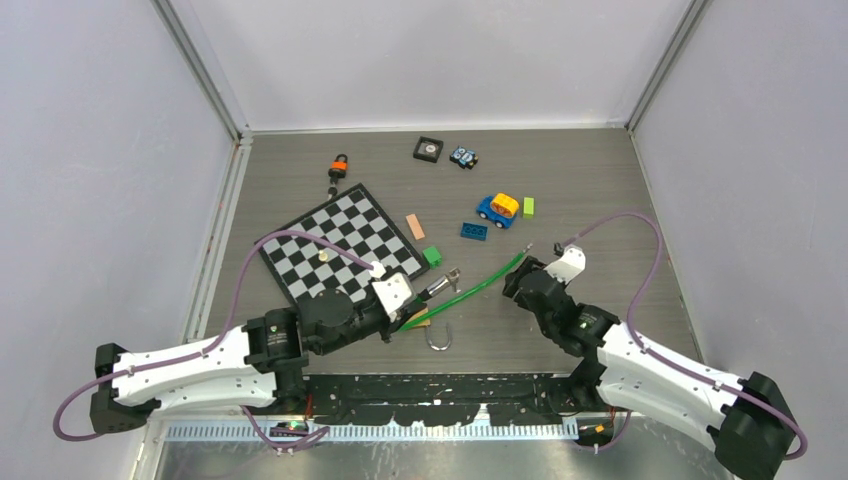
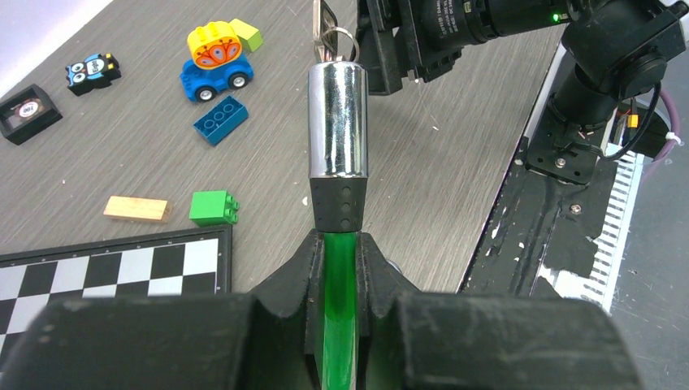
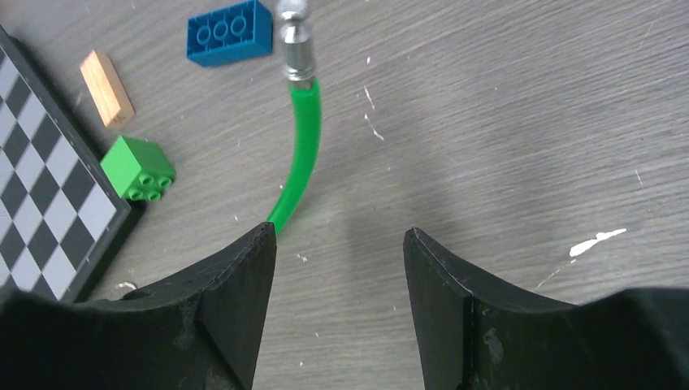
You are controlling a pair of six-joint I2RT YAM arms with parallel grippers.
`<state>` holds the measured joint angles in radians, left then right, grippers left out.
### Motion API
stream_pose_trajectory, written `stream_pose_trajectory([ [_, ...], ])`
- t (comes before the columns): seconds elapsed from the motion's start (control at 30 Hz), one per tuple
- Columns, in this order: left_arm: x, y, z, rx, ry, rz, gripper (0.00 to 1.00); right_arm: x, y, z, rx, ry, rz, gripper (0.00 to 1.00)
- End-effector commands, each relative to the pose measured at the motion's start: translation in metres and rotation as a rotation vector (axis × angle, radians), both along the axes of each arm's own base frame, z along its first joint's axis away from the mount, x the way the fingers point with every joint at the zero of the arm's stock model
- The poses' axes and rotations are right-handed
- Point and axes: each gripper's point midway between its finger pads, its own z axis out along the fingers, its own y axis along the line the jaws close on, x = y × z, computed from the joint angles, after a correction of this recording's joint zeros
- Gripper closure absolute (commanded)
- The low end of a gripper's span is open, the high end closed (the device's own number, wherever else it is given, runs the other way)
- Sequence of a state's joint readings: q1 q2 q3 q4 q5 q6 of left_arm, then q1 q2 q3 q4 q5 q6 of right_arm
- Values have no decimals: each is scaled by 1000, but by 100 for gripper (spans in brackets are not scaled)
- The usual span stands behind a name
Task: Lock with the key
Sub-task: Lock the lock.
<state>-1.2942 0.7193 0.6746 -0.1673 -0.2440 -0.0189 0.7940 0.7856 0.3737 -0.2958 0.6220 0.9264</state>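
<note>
Cable lock [image 2: 338, 122]: being pinched at its green cable by left tool [image 2: 338, 248]
Right tool [image 3: 340, 244]: closing, empty
Remaining: pin end [image 3: 296, 50] not inserted; key [image 2: 327, 28] turn pending

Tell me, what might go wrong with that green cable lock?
The left pincer clamps only the green cable below the chrome barrel, so the barrel may twist when the key turns. The right pincer is open and holds nothing; reaching in, it might nudge the cable's loose metal tip away.

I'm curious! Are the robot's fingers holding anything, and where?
The left gripper pinches the green cable just behind the lock barrel. The right gripper holds nothing.
</note>
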Motion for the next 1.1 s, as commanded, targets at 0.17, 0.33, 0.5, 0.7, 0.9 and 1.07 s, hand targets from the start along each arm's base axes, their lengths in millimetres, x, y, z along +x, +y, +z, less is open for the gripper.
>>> stream_pose_trajectory([
  [0.17, 2, -3, 25, -79, -19, 12, 100, 28, -13, 25, 180, -206, -145, 39],
  [0.33, 2, -3, 26, -83, -18, 10, 100, 38, -5, 34, 253, -281, -97, 40],
  [0.5, 1, -3, 26, -87, -17, 8, 100, 43, -1, 34, 241, -304, -79, 43],
  [0.7, 2, -3, 26, -85, -18, 10, 100, 47, -2, 27, 223, -301, -87, 48],
  [0.9, 1, -3, 28, -90, -20, 6, 100, 53, -3, 22, 205, -303, -92, 52],
  [1.07, 0, -4, 29, -93, -20, 0, 100, 60, -2, 18, 192, -318, -91, 54],
])
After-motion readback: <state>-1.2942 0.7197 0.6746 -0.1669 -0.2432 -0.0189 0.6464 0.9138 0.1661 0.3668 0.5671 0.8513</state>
